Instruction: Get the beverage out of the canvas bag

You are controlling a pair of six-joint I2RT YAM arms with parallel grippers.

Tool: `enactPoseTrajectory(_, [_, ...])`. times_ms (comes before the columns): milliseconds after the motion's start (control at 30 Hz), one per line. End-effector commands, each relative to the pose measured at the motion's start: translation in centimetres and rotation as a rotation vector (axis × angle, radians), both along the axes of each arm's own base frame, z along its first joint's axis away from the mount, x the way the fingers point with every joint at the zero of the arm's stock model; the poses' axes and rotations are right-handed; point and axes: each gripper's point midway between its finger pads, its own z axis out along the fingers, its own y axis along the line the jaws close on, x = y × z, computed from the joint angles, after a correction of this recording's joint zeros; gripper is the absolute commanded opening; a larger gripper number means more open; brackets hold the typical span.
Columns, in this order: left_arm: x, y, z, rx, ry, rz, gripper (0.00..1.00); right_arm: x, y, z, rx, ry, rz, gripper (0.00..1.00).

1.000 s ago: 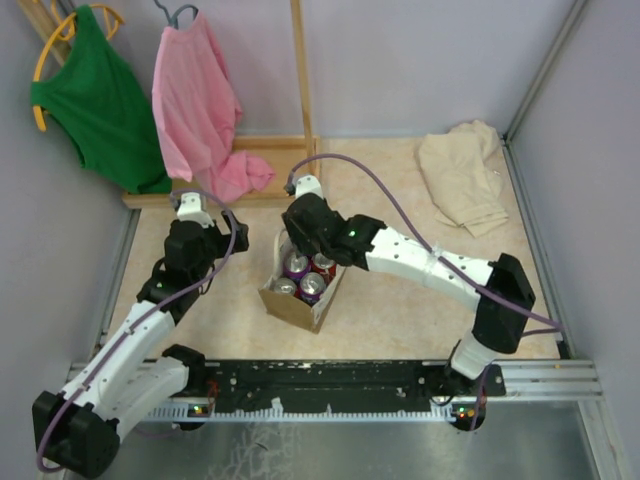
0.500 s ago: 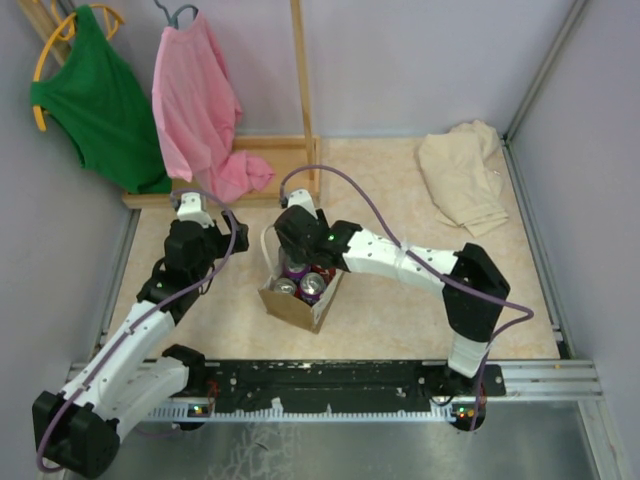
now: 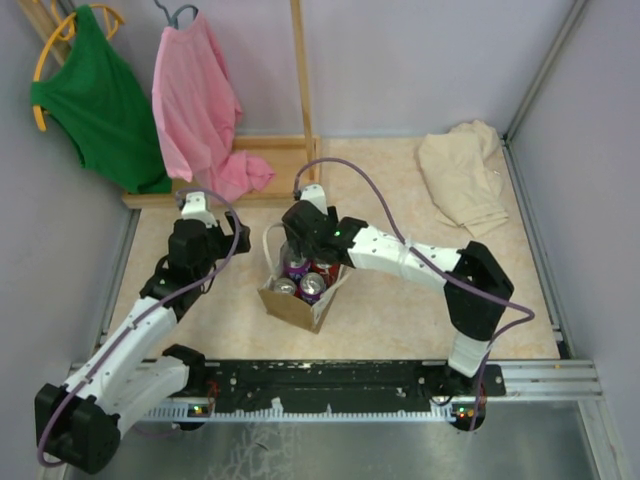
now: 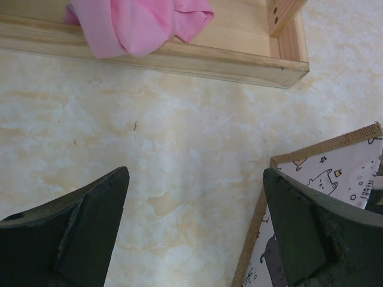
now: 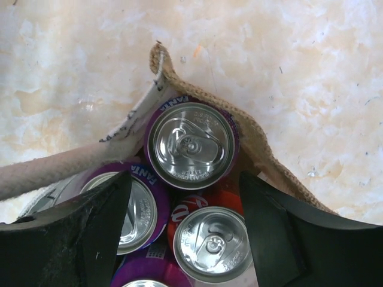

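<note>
The tan canvas bag point(image 3: 300, 300) stands mid-table with its mouth up and several cans inside. The right wrist view looks straight down into it: a purple Fanta can point(image 5: 191, 143) at the far end, another purple can point(image 5: 134, 206) to the left and a red cola can point(image 5: 212, 242) beside it. My right gripper point(image 5: 184, 179) hangs open just above these cans, one finger on each side, holding nothing. My left gripper point(image 4: 196, 173) is open over bare table left of the bag, whose burlap rim point(image 4: 323, 149) and printed lining show by the right finger.
A wooden rack base point(image 3: 270, 150) runs along the back left, with a green shirt point(image 3: 100, 100) and a pink shirt point(image 3: 195, 100) hanging over it. A beige cloth point(image 3: 460, 175) lies at the back right. A pale handle loop point(image 3: 268, 240) sticks out on the bag's left.
The right gripper has opened wider and settled over the bag's far end. The left gripper has stayed about where it was.
</note>
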Motion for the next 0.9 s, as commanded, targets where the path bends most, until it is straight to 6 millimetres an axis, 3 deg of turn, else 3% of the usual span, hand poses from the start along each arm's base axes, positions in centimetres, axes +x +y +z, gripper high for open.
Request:
enactPoseTrajectory(0, [0.1,-0.5,0.3,-0.001,-0.004,-0.024,1.0,0.8,-0.7,2.5,0.122,-0.045,-0.073,0.72])
enactPoseTrajectory(33, [0.1,-0.5,0.3,-0.002,-0.004,-0.026,1.0,0.8,-0.5,2.4,0.138,-0.047,-0.065,0.72])
enactPoseTrajectory(100, [0.1,-0.6,0.3,-0.002,-0.003,-0.028,1.0,0.7,-0.6,4.1,0.185,-0.078,-0.063,0.72])
enactPoseTrajectory(300, [0.2,-0.8,0.5,-0.006,-0.009,-0.038,1.0,1.2,-0.2,4.4,0.173,-0.073,-0.059,0.72])
enactPoseTrajectory(367, [0.2,-0.8,0.4,-0.004,-0.006,-0.039,1.0,1.3,0.3,3.0,0.152,-0.053,-0.053,0.72])
enactPoseTrajectory(867, [0.2,-0.8,0.2,-0.005,0.0,-0.042,1.0,2.0,0.9,0.7,0.082,-0.024,-0.044,0.74])
